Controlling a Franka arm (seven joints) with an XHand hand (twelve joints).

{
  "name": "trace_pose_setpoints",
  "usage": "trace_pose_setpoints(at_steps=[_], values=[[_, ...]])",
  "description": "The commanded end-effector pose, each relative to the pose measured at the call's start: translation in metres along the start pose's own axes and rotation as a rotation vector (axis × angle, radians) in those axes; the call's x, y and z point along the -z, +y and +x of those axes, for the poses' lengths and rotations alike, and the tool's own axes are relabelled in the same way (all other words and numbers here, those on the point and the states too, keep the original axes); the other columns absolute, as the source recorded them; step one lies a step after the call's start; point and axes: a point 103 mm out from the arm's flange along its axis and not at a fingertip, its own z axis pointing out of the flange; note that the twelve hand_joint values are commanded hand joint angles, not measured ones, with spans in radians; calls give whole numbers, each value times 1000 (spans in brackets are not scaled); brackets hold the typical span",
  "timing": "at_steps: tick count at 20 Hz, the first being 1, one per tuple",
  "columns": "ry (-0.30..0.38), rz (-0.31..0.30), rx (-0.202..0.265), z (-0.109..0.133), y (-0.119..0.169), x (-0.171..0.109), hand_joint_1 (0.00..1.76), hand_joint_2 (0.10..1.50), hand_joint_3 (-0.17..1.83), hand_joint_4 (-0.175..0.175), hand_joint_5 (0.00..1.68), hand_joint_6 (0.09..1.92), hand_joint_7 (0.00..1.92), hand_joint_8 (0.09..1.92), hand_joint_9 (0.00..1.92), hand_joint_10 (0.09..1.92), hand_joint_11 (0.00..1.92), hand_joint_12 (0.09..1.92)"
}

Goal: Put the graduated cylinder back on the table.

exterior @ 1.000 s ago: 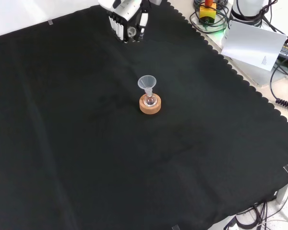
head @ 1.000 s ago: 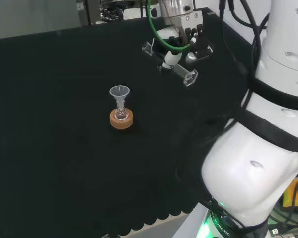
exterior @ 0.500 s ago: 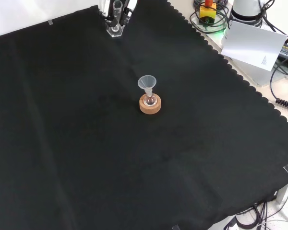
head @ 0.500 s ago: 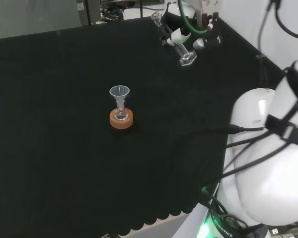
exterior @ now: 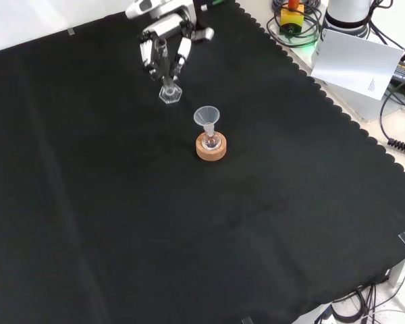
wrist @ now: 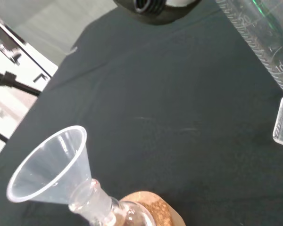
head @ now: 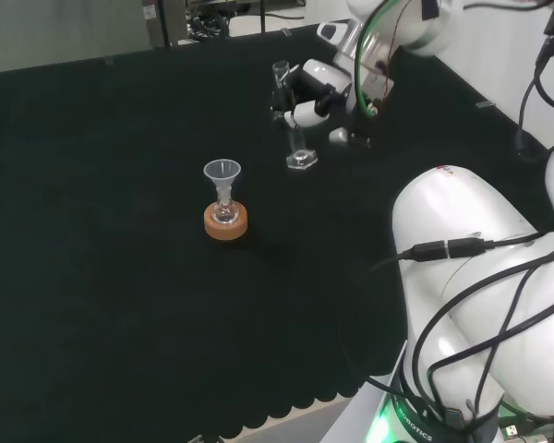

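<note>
The robot hand (head: 316, 92) has its fingers curled round the upper part of the graduated cylinder (head: 294, 120), which is held slightly tilted in the air with its clear base above the black cloth of the worktop (head: 92, 305). Near it in the front view (lower and to the right) a small flask (exterior: 211, 142) carrying a clear funnel (exterior: 206, 117) sits in a cork ring (exterior: 211, 148), apart from the cylinder.
</note>
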Motion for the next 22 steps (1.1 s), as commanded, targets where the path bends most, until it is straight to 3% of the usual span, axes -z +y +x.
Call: trace_pose_setpoints(at_steps=[1, 14, 22], values=[[33, -129, 33, 3, 10, -9, 1246, 1062, 16, 29, 1063, 949, 1124, 746, 1402, 106, 1190, 710], [87, -198, -2, -5, 24, -43, 1242, 1071, 16, 26, 1048, 978, 1097, 785, 1397, 91, 1181, 724], [85, -196, -24, -12, 33, -53, 1240, 1074, 16, 25, 1042, 989, 1088, 799, 1393, 87, 1177, 729]])
